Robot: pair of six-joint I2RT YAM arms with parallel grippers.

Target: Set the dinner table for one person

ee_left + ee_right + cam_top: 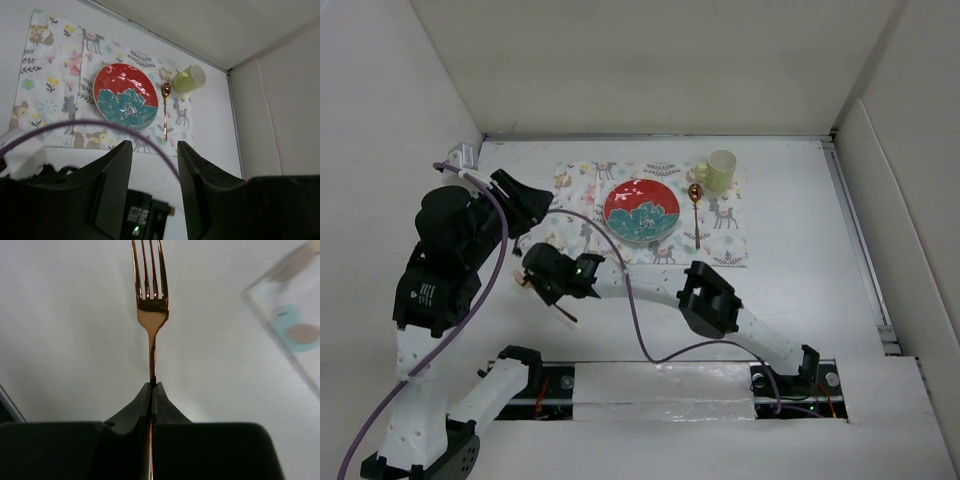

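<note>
Pinching the copper fork (152, 315) by its thin handle, the right hand (152, 387) has its fingers shut tight on the stem with the tines pointing away, a grip that probably keeps the fork straight for laying it flat. It is held over the bare white surface (800, 300), near and to the left of the placemat (725, 240). That is likely the side where the fork belongs, since the right side is taken. Just beyond, the left hand (155, 165) is partly open and grips nothing. It is raised and aimed at the setting, seemingly parked clear of the work. Farther off, the placemat lies flat at the far middle of the surface. The red and teal plate (641, 210) sits at its centre, the spoon (696, 215) lies just right of the plate, and the pale green cup (719, 170) stands at its far right corner.
</note>
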